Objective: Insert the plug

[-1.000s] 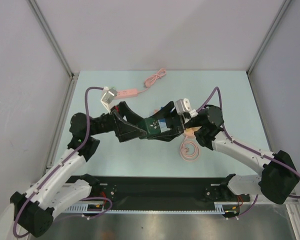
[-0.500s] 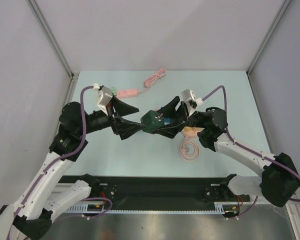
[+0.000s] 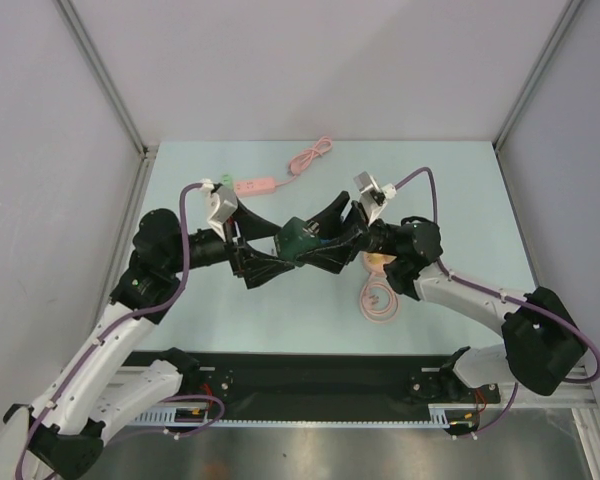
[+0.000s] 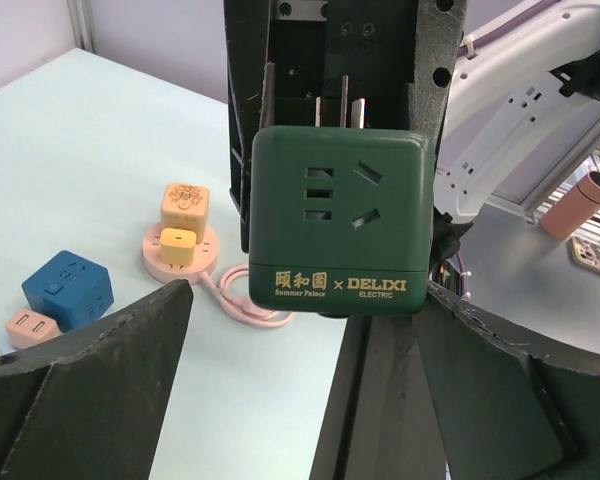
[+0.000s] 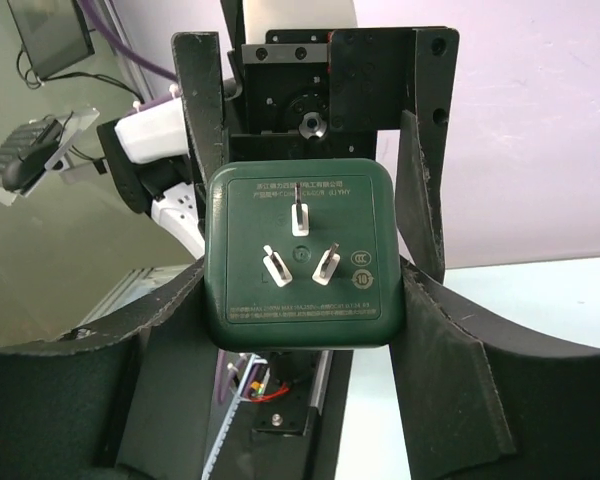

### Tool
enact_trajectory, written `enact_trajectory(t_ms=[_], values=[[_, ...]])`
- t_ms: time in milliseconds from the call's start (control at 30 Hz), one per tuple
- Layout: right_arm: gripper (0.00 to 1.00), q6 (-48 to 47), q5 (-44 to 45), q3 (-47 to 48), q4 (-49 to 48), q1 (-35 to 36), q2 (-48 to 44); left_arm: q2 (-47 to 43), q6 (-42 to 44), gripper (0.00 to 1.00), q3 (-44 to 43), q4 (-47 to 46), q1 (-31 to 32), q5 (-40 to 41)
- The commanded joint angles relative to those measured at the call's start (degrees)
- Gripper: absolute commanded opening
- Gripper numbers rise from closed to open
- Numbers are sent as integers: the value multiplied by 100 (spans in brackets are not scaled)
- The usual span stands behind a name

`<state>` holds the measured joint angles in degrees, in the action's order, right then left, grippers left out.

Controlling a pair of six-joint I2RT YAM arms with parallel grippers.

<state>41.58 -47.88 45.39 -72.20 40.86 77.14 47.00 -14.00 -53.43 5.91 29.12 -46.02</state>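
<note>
The right pincer [image 3: 310, 243] pinches green plug cube [image 3: 299, 238]; left pincer [image 3: 281, 246] spread near it. Early release could drop cube onto counter [image 3: 460, 180].

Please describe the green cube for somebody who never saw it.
Start at the pale blue table and look above its middle. There the right gripper holds the green cube; unlike the blue cube lying on the table, it bears gold lettering.
</note>
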Motion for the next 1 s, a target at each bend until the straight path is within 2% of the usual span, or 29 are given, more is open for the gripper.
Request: enact_trajectory(t_ms=[0, 200, 367, 633, 733, 967], values=[[0, 192, 463, 84, -1278, 159, 28, -165, -76, 95, 104, -572, 41, -4], [0, 175, 665, 278, -1419, 475, 248, -420, -1244, 92, 727, -2337, 41, 49], [0, 149, 1130, 181, -1560, 502, 231, -692, -1983, 89, 1158, -3287, 41, 374], [0, 175, 1658, 128, -1674, 528, 222, -789, -2913, 85, 1458, -4124, 32, 997], [0, 201, 1790, 146, -1735, 580, 257, -711, -3424, 85, 1712, -4756, 41, 1174], [0, 297, 1966, 304, -1815, 695, 424, -569, -3627, 84, 1959, -5319, 49, 1271]])
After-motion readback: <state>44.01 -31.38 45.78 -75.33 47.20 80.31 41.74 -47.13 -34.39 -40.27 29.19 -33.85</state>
